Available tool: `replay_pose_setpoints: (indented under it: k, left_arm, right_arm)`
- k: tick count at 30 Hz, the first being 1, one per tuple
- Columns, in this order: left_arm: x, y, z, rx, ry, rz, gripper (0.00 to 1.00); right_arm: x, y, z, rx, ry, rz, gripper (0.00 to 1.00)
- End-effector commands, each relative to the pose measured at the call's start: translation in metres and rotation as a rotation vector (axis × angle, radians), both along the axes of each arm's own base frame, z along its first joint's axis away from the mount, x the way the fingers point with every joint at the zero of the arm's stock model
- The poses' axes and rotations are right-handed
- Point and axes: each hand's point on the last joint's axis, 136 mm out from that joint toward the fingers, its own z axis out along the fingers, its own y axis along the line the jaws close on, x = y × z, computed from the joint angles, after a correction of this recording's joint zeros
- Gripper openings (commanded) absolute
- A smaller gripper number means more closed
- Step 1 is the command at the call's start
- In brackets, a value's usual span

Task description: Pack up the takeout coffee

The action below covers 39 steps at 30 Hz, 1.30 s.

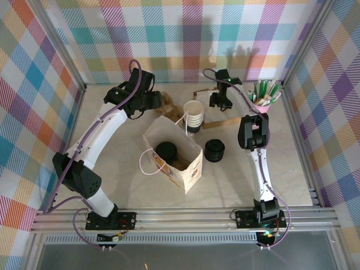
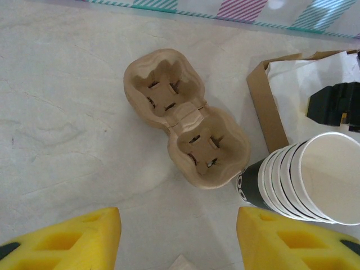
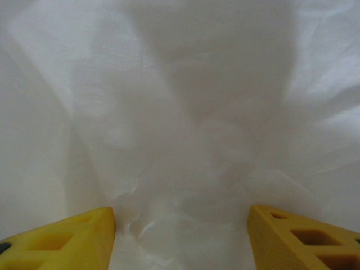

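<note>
The takeout coffee stands inside the open white paper bag in the middle of the table; from above I see its round black lid. My left gripper hangs at the back left, open, fingers wide apart over bare table, just short of a brown two-cup pulp carrier. My right gripper is at the back right, open and empty, pointing down close over a shallow cardboard box with white paper in it.
A stack of lidless cream cups stands behind the open bag, beside the carrier. A squat stack of black lids sits to the bag's right. A pink cup of stirrers is at the back right. The cardboard box's brown edge lies near the cups.
</note>
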Motion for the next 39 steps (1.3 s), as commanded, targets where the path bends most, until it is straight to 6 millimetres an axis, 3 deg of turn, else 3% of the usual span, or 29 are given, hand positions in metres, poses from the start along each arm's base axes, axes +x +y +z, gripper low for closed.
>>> replay_pose_setpoints:
  k: [1,5,11,17,21,23,29,34,37,39]
  left_arm:
    - [-0.008,0.010,0.002,-0.012,0.010,0.017,0.56]
    - [-0.007,0.011,0.000,-0.021,0.011,0.018,0.56]
    - [-0.005,0.010,0.001,-0.032,0.009,0.012,0.56]
    - [-0.004,0.010,-0.001,-0.040,0.012,0.011,0.56]
    - [-0.004,0.009,-0.002,-0.043,0.012,0.011,0.56]
    - [-0.005,0.009,-0.002,-0.048,0.012,0.009,0.56]
    - [-0.002,0.008,0.000,-0.052,0.003,0.009,0.56]
    - [0.000,0.005,0.000,-0.069,0.011,0.008,0.56]
    - [0.000,0.004,-0.003,-0.078,0.013,0.010,0.56]
    - [-0.001,0.003,-0.002,-0.081,0.013,0.007,0.56]
  right_arm:
    - [0.000,0.002,0.004,-0.007,0.001,0.014,0.56]
    - [-0.001,-0.001,0.003,-0.028,0.005,0.028,0.38]
    - [0.001,0.001,0.019,-0.029,-0.024,0.053,0.12]
    - [0.001,-0.003,0.034,-0.055,-0.046,0.070,0.25]
    - [0.001,-0.002,0.041,-0.049,-0.058,0.074,0.11]
    - [0.002,-0.002,0.045,-0.050,-0.067,0.071,0.08]
    - [0.004,-0.004,0.065,-0.052,-0.106,0.072,0.13]
    - [-0.001,-0.008,0.068,-0.073,-0.095,0.082,0.17]
    - [-0.004,-0.008,0.066,-0.075,-0.080,0.087,0.01]
    - [-0.004,-0.010,0.069,-0.074,-0.086,0.084,0.00]
